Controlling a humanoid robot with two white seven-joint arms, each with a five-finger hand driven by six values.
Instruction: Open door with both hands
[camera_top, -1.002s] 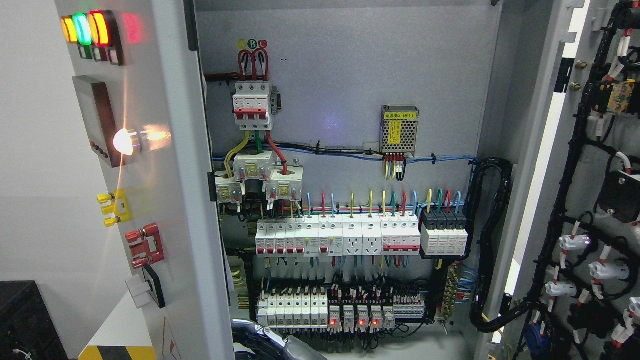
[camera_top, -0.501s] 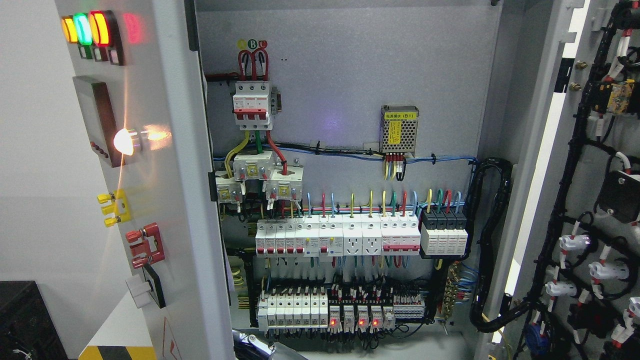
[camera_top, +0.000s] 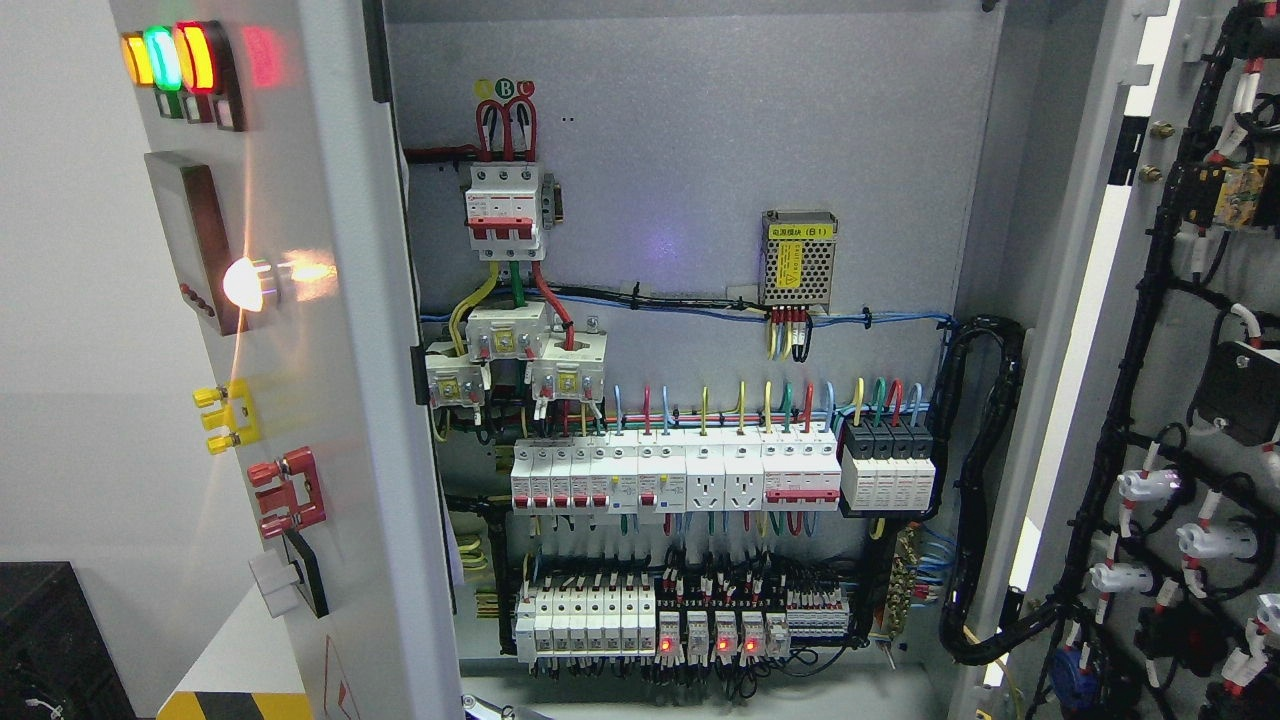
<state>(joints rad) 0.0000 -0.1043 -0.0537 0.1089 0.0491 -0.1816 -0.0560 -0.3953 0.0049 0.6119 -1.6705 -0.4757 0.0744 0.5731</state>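
right cabinet door (camera_top: 330, 400) swung wide, left only partly open, breakers (camera_top: 680, 475) exposed; no hands in shot, finger state unknown.

Letter B on the green round marker (camera_top: 506, 88) above the top three-pole breaker (camera_top: 505, 212), flanking yellow and red markers unreadable, yellow label (camera_top: 800, 231) on the perforated power supply module (camera_top: 798, 259) with small black characters too fine to read
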